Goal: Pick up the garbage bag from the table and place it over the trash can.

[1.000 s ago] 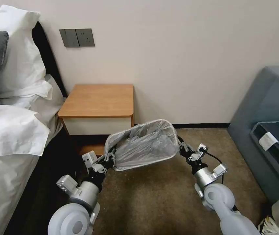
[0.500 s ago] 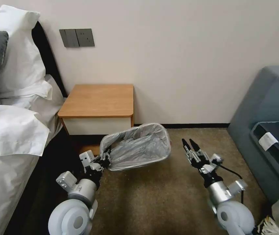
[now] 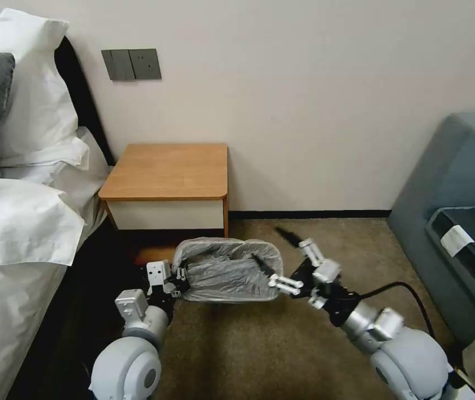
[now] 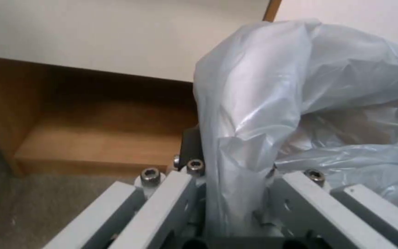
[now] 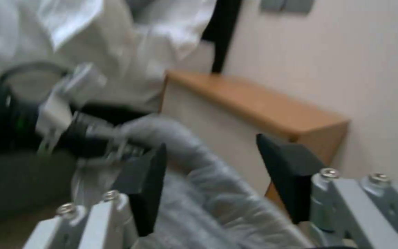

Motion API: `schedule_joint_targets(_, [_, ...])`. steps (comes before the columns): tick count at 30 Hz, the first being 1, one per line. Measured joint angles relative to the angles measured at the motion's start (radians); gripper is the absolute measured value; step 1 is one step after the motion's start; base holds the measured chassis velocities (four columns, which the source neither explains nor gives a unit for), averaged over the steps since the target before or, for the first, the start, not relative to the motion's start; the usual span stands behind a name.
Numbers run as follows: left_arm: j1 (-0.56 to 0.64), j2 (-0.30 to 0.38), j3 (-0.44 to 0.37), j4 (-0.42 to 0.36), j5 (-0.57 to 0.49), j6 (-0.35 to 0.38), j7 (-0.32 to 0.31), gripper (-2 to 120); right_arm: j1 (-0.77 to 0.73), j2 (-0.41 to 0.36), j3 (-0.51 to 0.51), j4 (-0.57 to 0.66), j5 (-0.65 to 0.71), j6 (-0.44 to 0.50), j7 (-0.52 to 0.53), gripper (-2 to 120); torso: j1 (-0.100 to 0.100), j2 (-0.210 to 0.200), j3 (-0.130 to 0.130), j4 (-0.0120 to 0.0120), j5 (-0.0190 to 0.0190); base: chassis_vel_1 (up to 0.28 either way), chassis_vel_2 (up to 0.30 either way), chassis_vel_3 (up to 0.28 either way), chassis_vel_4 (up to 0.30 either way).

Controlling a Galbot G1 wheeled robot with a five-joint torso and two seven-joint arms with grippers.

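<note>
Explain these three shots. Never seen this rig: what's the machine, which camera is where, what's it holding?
It is a wheeled robot with two arms. The wide picture comes from a camera on its head, looking down at a bedroom floor; the other two come from cameras on each wrist.

The left hand is clamped on the edge of the garbage bag, a thin grey plastic liner; the left wrist view shows the plastic pinched between its fingers. The bag is stretched over a bin on the carpet, so the trash can itself is hidden.

The right hand is open, its fingers either side of the bag's rim without gripping.

The table, a wooden nightstand, stands behind beside the bed.
</note>
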Motion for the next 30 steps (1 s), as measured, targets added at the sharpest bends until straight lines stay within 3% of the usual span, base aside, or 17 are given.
schedule_joint_targets(1, [0.000,0.000,0.000,0.000,0.000,0.000,0.000,3,0.000,0.000,0.000,0.000,0.000,0.000,0.000,61,0.000,0.000,0.000,0.0000,0.0000,0.000,0.000,0.000,0.000])
schedule_joint_targets(2, [-0.006,-0.002,0.012,0.016,0.060,-0.001,0.021,3,0.173,-0.125,-0.184,-0.021,0.022,-0.184,0.077,44,0.000,0.000,0.000,0.0004,0.0000,0.000,0.000,0.000,0.000])
schedule_joint_targets(3, [-0.009,-0.004,0.017,0.019,0.073,-0.001,0.025,3,0.241,-0.151,-0.248,-0.045,0.038,-0.231,0.094,39,0.000,0.000,0.000,0.0004,0.0002,0.000,0.000,0.000,0.000])
schedule_joint_targets(4, [-0.009,-0.004,0.017,0.019,0.073,-0.001,0.025,3,0.241,-0.151,-0.248,-0.045,0.038,-0.231,0.094,39,0.000,0.000,0.000,0.0004,0.0002,0.000,0.000,0.000,0.000])
schedule_joint_targets(6, [-0.011,-0.005,0.029,0.021,0.103,-0.005,0.034,3,0.376,-0.185,-0.376,-0.115,0.073,-0.296,0.101,28,0.000,0.000,0.000,0.0003,0.0002,0.000,0.000,0.000,0.000])
schedule_joint_targets(10, [-0.009,-0.005,0.037,0.023,0.128,-0.008,0.041,3,0.480,-0.198,-0.475,-0.168,0.104,-0.335,0.093,18,0.000,0.000,0.000,0.0002,0.0001,0.000,0.000,0.000,0.000])
schedule_joint_targets(13, [-0.005,-0.007,0.052,0.025,0.166,-0.011,0.050,3,0.627,-0.189,-0.601,-0.220,0.131,-0.375,0.086,3,0.000,0.000,0.000,0.0002,-0.0001,0.000,0.000,0.000,0.000])
schedule_joint_targets(18, [0.005,-0.009,0.067,0.023,0.191,-0.012,0.052,3,0.737,-0.152,-0.712,-0.285,0.138,-0.397,0.086,0,0.000,0.000,0.000,0.0003,-0.0003,0.000,0.000,0.000,0.000])
schedule_joint_targets(22, [0.010,-0.015,0.083,0.014,0.212,-0.011,0.050,3,0.815,-0.080,-0.841,-0.404,0.139,-0.414,0.091,0,0.000,0.000,0.000,0.0004,0.0001,0.000,0.000,0.000,0.000])
schedule_joint_targets(30, [0.017,-0.021,0.099,0.003,0.215,-0.005,0.045,3,0.840,-0.021,-0.899,-0.550,0.118,-0.401,0.092,0,0.000,0.000,0.000,0.0003,0.0000,0.000,0.000,0.000,0.000])
